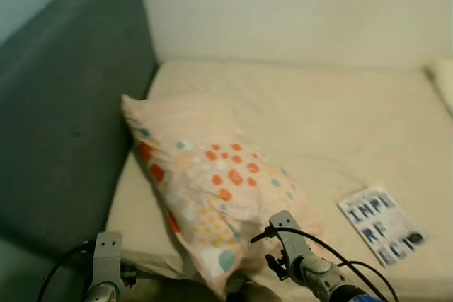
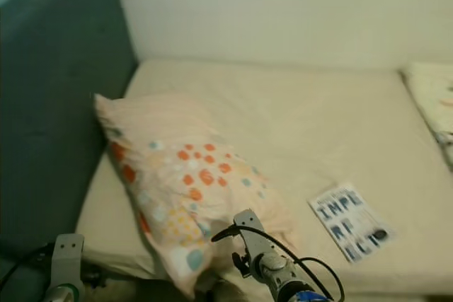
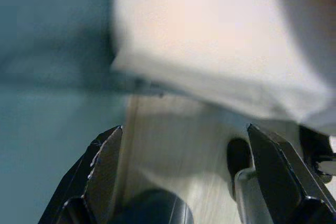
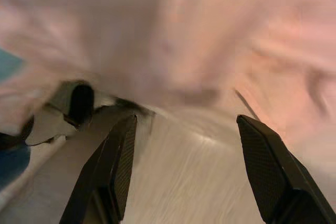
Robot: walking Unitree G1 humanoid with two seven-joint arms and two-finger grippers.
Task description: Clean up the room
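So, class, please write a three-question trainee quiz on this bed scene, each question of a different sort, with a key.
1. True or false: the pillow lies against the headboard.
2. The booklet lies on the mattress on which side of the pillow? A robot's left, B robot's right.
3. Fill in: the jaws of the left gripper and right gripper both stand ____.

Key: 1 true; 2 B; 3 open.

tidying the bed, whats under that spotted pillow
The spotted pillow lies on the cream mattress, its near end overhanging the front edge between both open end effectors. The booklet lies apart, uncovered. Whatever the pillow covers on the mattress cannot be seen.
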